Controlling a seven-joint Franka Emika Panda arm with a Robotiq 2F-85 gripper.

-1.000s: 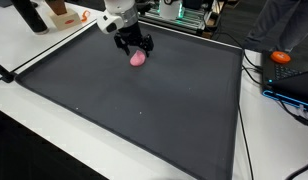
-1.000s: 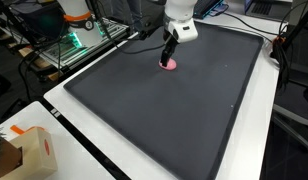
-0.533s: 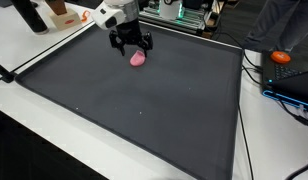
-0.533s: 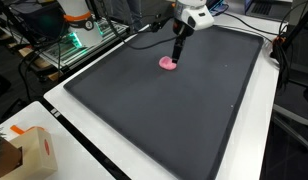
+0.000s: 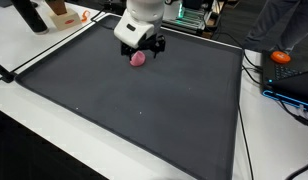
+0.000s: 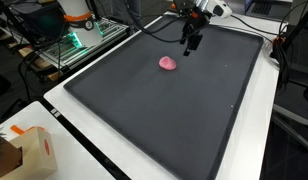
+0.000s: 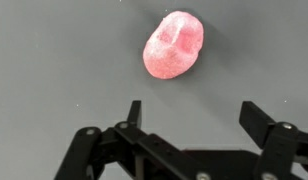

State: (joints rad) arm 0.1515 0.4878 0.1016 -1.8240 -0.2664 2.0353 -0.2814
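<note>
A small pink lump (image 5: 138,58) (image 6: 169,64) lies on the large dark grey mat (image 5: 144,115) (image 6: 164,115) near its far edge. In both exterior views my gripper (image 5: 144,48) (image 6: 189,50) hangs above the mat just beside the lump, apart from it. In the wrist view the pink lump (image 7: 174,44) sits ahead of the gripper (image 7: 194,108), beyond the fingertips. The two black fingers stand wide apart, open, with only bare mat between them.
An orange object (image 5: 281,57) and cables lie off the mat on the white table. A cardboard box (image 6: 29,150) stands at a table corner. Lit electronics (image 6: 79,40) and a small brown box (image 5: 62,15) sit past the mat's edge.
The gripper has lifted off the pink lump and drifted sideways and back from it, still open. The lump stays where it was on the mat.
</note>
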